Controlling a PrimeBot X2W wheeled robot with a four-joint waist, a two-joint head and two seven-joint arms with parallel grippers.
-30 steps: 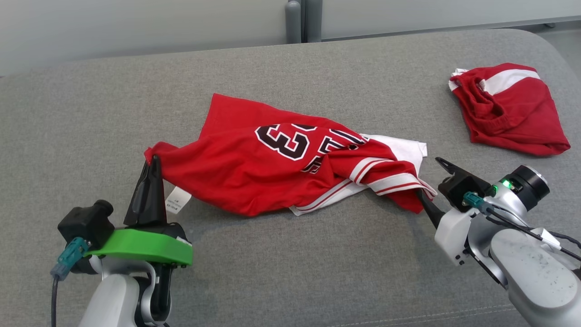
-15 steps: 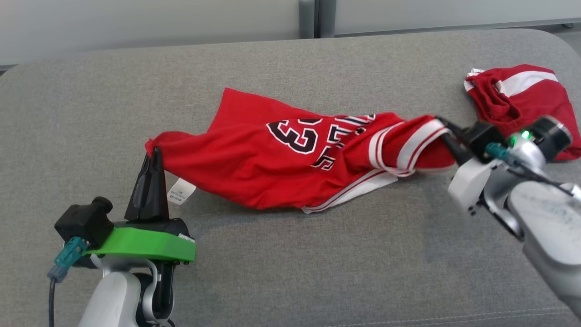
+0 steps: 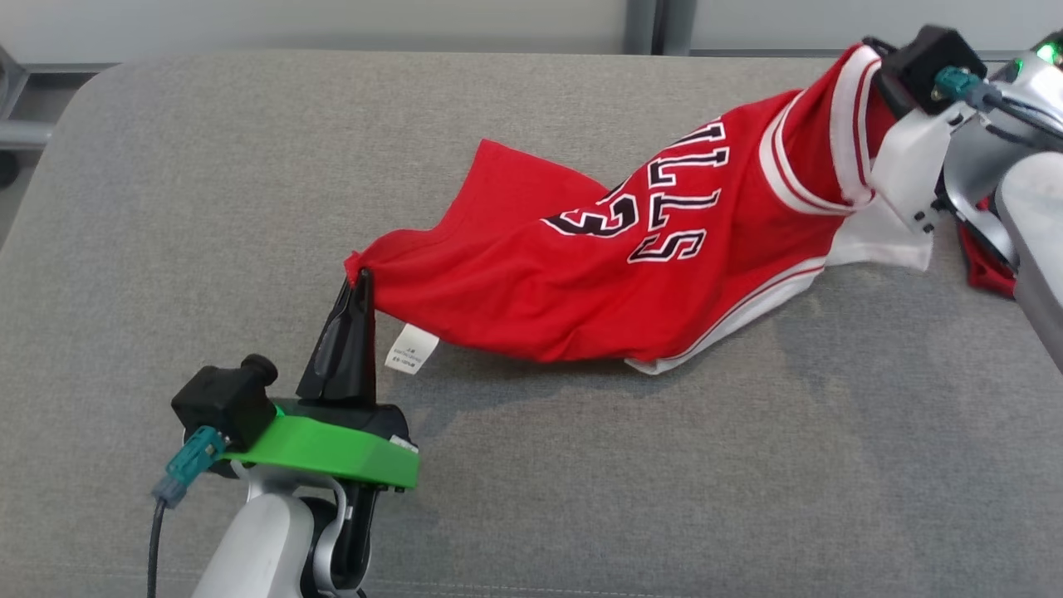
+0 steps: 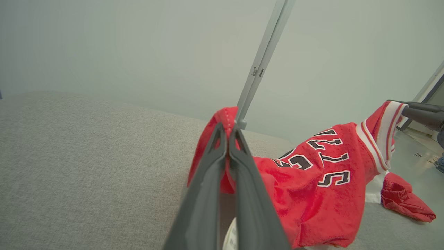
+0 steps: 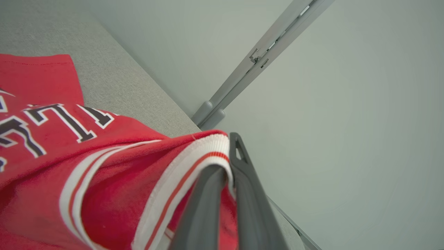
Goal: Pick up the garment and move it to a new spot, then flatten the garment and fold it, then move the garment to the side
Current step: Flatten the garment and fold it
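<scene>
1. the left hand (image 3: pixel 360 281) stood at the lower left of the head view, its two dark fingers pressed together on a corner of the red basketball jersey (image 3: pixel 581 282). the left wrist view showed the same pinch, with red cloth poking out above the fingertips (image 4: pixel 222 133).
2. a white care label (image 3: pixel 411 353) hung from the jersey just beside that hand, over the grey fabric-covered counter (image 3: pixel 208 208).
3. the jersey was stretched across the middle of the counter between the two hands. its left end sat low, its right end was raised, and its lower hem sagged onto the fabric. black-and-white lettering and a number showed on its front.
4. the right hand (image 3: pixel 874 58) was at the upper right, closed on the jersey's white-and-red striped trim. in the right wrist view the trim wrapped over one finger (image 5: pixel 208 194) with the other clamped against it.
5. a second red garment (image 4: pixel 402 201) lay on the counter at the far right, apart from the jersey.
6. a grey post (image 3: pixel 656 25) stood behind the counter.
</scene>
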